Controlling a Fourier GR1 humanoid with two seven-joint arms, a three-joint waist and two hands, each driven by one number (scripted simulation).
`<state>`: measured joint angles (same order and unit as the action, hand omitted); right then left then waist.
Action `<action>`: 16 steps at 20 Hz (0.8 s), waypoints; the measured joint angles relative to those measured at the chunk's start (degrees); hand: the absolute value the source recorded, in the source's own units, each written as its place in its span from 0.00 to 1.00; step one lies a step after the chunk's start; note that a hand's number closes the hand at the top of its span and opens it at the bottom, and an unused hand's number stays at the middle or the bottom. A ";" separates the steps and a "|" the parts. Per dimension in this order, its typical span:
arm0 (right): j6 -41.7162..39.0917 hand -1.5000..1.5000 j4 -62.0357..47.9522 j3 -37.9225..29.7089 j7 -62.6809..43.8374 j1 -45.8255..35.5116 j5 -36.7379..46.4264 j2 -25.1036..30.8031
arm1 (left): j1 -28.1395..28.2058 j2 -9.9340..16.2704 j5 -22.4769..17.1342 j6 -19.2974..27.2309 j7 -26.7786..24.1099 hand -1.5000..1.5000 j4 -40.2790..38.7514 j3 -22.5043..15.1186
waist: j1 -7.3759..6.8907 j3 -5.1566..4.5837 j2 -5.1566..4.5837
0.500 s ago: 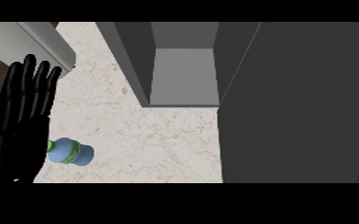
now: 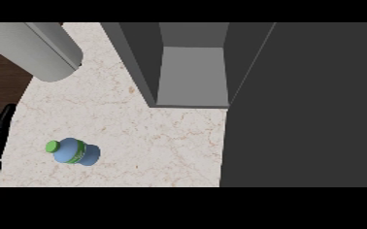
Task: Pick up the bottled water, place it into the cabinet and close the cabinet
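I am looking down at the small blue plastic water bottle with the green cap (image 2: 74, 151), which is standing upright on the pale marbled counter (image 2: 158, 145) in the lower left of the frame, cap pointing up. I am judging it light, rigid enough to hold its shape, but smooth and round, so likely to tip or slip if nudged; the best hold is across the middle of the blue body, clear of the cap. Only a thin black sliver of my left hand (image 2: 7, 114) is showing at the left edge, just above and left of the bottle and apart from it; I cannot tell how its fingers are set. My right hand is not showing. The open dark grey cabinet (image 2: 192, 73) is standing at upper centre, well apart from the bottle.
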<state>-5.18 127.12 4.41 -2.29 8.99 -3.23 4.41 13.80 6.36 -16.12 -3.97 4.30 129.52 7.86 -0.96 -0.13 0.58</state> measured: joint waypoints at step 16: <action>1.23 0.00 14.18 8.63 -15.08 3.48 -1.50 -0.28 | 10.18 -1.48 -7.26 2.38 13.52 0.00 7.32 4.32 | 0.08 0.14 -0.16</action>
<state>-3.94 141.30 13.05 -17.37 12.47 -4.73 4.13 23.98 4.89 -23.38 -1.59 17.81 136.84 12.18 -0.88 0.00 0.42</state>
